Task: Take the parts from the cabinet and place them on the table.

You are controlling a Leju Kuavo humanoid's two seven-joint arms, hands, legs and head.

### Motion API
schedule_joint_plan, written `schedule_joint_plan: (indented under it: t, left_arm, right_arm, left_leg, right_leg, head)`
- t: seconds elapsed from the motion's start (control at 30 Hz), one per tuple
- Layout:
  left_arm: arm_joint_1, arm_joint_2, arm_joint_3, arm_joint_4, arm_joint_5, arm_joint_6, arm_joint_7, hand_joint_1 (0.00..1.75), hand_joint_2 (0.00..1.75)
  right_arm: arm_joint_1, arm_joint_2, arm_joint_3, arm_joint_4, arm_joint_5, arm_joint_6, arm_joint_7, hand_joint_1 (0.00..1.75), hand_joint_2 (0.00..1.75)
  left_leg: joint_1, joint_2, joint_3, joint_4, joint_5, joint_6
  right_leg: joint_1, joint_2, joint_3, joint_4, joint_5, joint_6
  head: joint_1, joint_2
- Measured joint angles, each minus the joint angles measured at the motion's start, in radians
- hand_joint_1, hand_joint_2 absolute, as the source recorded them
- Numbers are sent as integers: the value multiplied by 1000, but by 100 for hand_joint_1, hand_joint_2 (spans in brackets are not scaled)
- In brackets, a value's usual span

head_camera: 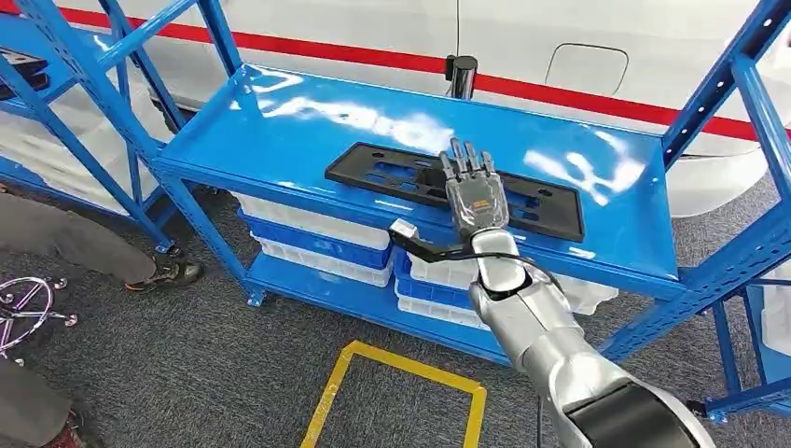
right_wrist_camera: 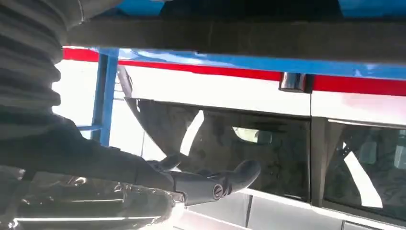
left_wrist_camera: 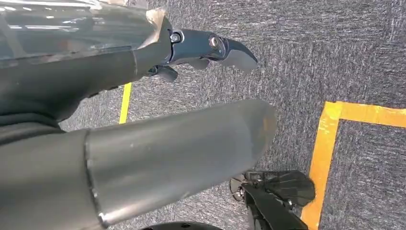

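A long flat black plastic part [head_camera: 392, 177] lies across the top shelf of the blue cabinet [head_camera: 280, 121] in the head view. My right hand [head_camera: 474, 191] is stretched out over the part's middle, fingers straight and apart, the wrist camera's bracket out beyond the shelf's front edge. In the right wrist view its fingers [right_wrist_camera: 215, 184] hang free with a gap to the dark part [right_wrist_camera: 239, 38], holding nothing. The left wrist view has my left hand [left_wrist_camera: 206, 48] hanging over the grey carpet with nothing in it.
White and blue bins [head_camera: 317, 238] fill the lower shelves. A white car with a red stripe [head_camera: 560, 47] stands behind the cabinet. A dark post [head_camera: 461, 75] stands at the shelf's back edge. Yellow floor tape [head_camera: 401, 373] lies in front. A person's shoe [head_camera: 173, 273] and a chair base [head_camera: 28, 313] are at left.
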State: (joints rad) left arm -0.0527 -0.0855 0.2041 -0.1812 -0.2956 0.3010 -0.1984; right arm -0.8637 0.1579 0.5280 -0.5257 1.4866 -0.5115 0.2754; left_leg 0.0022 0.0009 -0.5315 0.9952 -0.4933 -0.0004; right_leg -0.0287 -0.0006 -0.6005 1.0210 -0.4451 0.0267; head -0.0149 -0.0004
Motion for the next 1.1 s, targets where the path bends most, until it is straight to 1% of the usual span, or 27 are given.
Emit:
schedule_joint_plan:
  t: [0.3, 0.8, 0.83, 1.1]
  left_arm:
    - [0, -2, 0, 0, -7, -3, 6, 0, 0]
    - [-1, -2, 1, 0, -5, 1, 5, 0, 0]
    - [-1, -2, 2, 0, -5, 1, 5, 0, 0]
    - [0, -2, 2, 0, -8, 0, 5, 0, 0]
  right_arm:
    - [-34, 19, -3, 35, 0, 13, -20, 0, 175]
    - [-61, 31, -13, 73, 0, 23, -24, 0, 175]
    - [-64, 32, -15, 78, 0, 23, -24, 175, 175]
    - [-65, 23, -35, 117, 0, 14, -35, 175, 175]
  left_leg:
    - [0, 0, 0, 0, 0, 0]
    - [0, 0, 0, 0, 0, 0]
    - [0, 0, 0, 0, 0, 0]
    - [0, 0, 0, 0, 0, 0]
  right_leg:
    - [0, 0, 0, 0, 0, 0]
    - [0, 0, 0, 0, 0, 0]
    - [0, 0, 0, 0, 0, 0]
    - [0, 0, 0, 0, 0, 0]
  head:
    - [0, 0]
    - [0, 0]
    - [0, 0]
    - [0, 0]
